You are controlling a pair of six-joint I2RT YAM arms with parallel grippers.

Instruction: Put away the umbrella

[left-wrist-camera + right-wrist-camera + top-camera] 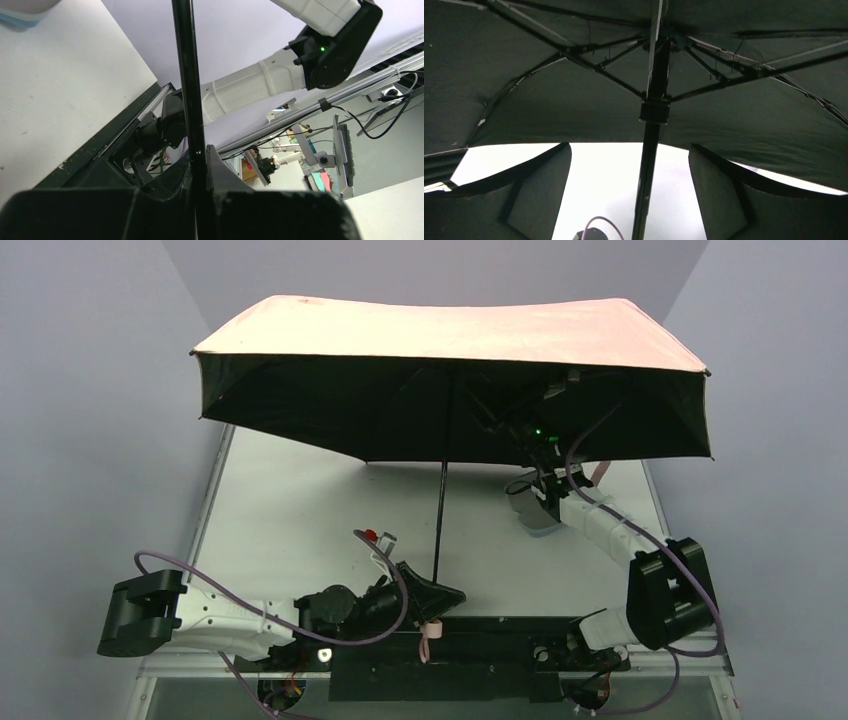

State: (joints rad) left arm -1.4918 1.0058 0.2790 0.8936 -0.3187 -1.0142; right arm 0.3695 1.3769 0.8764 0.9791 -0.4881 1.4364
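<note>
The umbrella (pixel 450 335) is open, its salmon-pink canopy spread high over the back of the table and black underneath. Its thin black shaft (pixel 440 520) runs down to my left gripper (pixel 435 592), which is shut on it near the handle; the pink loop strap (pixel 430 635) hangs below. In the left wrist view the shaft (pixel 187 75) passes between the closed fingers of the left gripper (pixel 200 165). My right gripper (pixel 530 435) is up under the canopy. In its wrist view it (pixel 629 192) is open, with the shaft (pixel 646 165) between the spread fingers, untouched, and the runner (pixel 655 110) above.
The light blue oblong case (pixel 535 510) lies on the white table under the right arm; a corner of it shows in the left wrist view (pixel 25 12). The canopy overhangs the table's (pixel 300 510) back and both side edges. The black rail (pixel 480 640) runs along the near edge.
</note>
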